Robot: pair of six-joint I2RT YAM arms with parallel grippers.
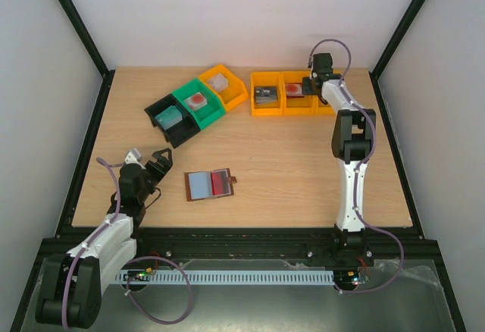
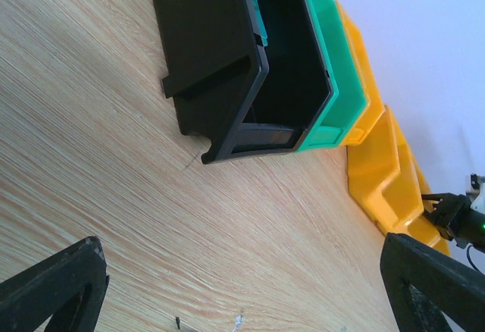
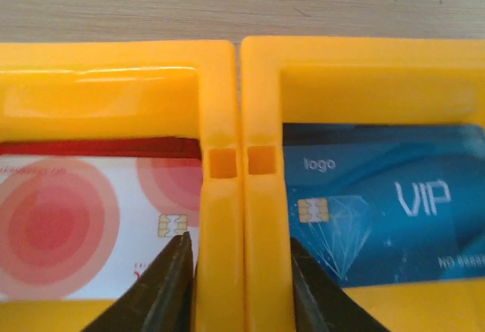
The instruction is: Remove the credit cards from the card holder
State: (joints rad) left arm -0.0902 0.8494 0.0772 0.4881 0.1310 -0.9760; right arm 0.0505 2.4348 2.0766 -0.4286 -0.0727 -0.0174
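Observation:
The card holder [image 1: 201,186], a brown bifold wallet, lies open on the table with its pale blue-grey inside up. A red credit card [image 1: 220,183] sits in its right half. My left gripper [image 1: 148,162] rests open just left of the wallet, with only bare table between its fingers [image 2: 68,279]. My right gripper [image 3: 238,238] is at the far bins, its jaws a little apart and closing. Its tips stand either side of two adjoining yellow bin walls [image 3: 241,218]. A white-and-red card [image 3: 76,226] lies in the left bin and a blue VIP card [image 3: 379,218] in the right.
A row of black [image 1: 168,116], green [image 1: 198,103] and orange [image 1: 224,86] bins stands at the back left. Several yellow bins [image 1: 267,93] stand at the back right under the right arm. The black bin [image 2: 227,59] looms ahead of the left wrist.

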